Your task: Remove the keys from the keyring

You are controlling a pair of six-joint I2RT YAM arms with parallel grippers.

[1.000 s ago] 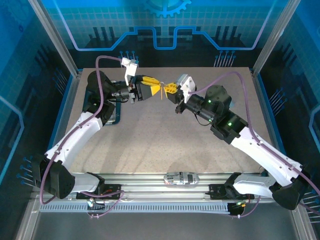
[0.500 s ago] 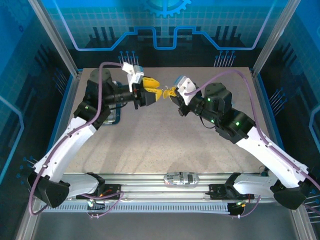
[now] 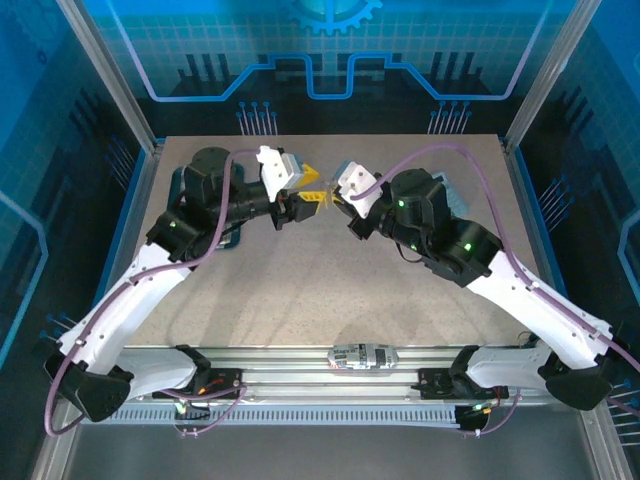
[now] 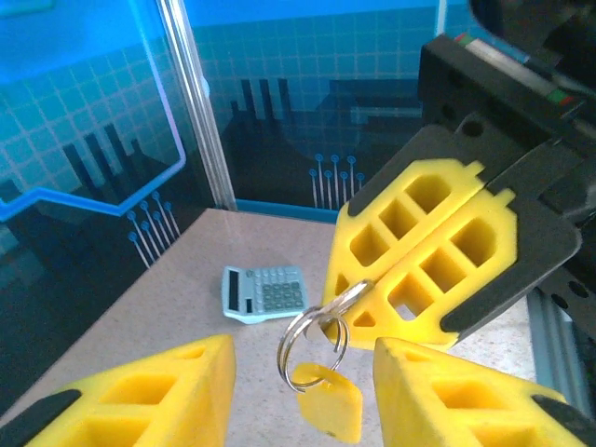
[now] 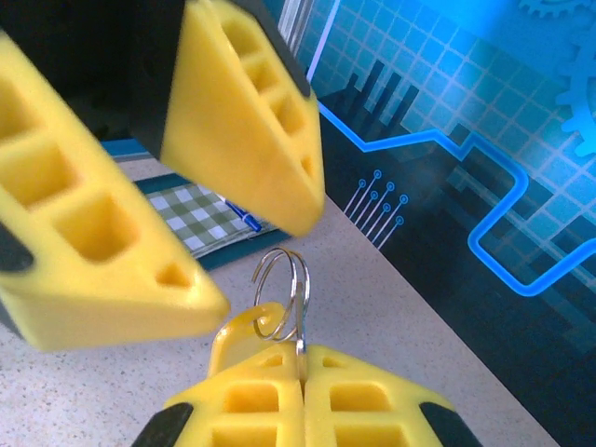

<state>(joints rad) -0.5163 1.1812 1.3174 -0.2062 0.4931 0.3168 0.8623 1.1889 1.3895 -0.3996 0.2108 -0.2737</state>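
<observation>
My right gripper (image 5: 301, 352) is shut on the small grey metal key (image 5: 299, 328), held in the air over the back of the table. A silver split ring (image 5: 279, 287) stands out of its fingertips. The keyring's yellow-orange piece (image 4: 331, 406) hangs from that ring (image 4: 310, 349). My left gripper (image 4: 303, 361) is open, one finger on each side of the hanging piece, touching neither it nor the ring. Seen from above, the left gripper (image 3: 314, 188) and the right gripper (image 3: 341, 196) meet tip to tip.
A pale blue calculator (image 4: 264, 291) lies on the table beyond the grippers, behind the right arm (image 3: 456, 196) from above. A green checked pad with a blue pen (image 5: 200, 219) lies under the left arm. Blue patterned walls close in the table.
Both wrists have turned, and the meeting point has shifted slightly toward the front of the table. The right gripper still holds the key with the ring.
</observation>
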